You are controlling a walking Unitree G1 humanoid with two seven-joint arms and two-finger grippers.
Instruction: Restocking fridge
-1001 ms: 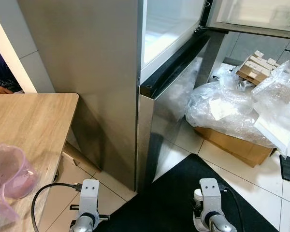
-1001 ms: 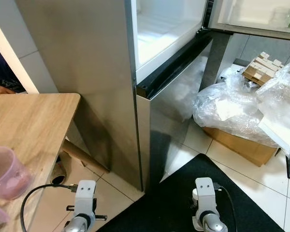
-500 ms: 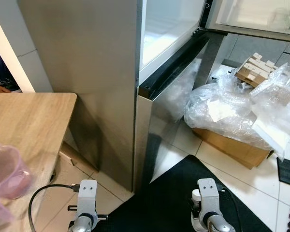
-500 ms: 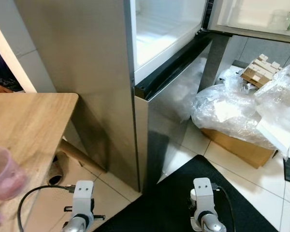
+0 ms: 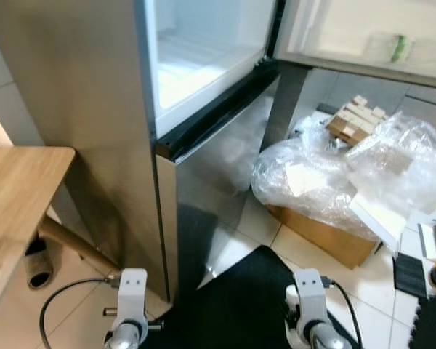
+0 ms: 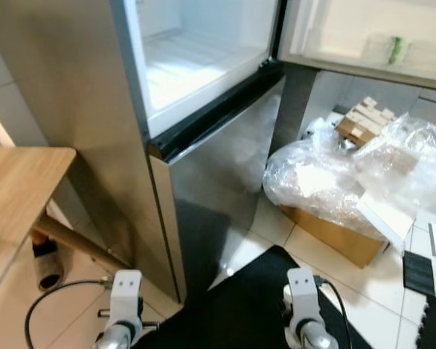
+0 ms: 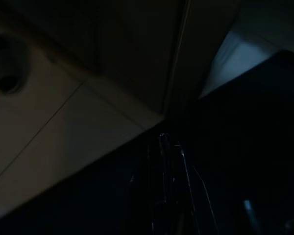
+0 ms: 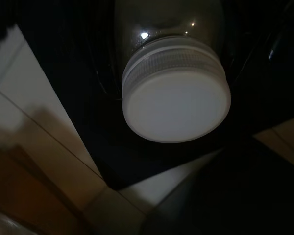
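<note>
Pink plastic jug now gone; right claw clamped around round white-capped jar; left claw's state untellable.

A white tiled floor is seen, with a black mat laid on it below the fridge. A cardboard box heaped with clear plastic wrap is set on the tiles beside the fridge. A slipper is left on the floor under the wooden table.

Head stereo downward; wrists floorward.
</note>
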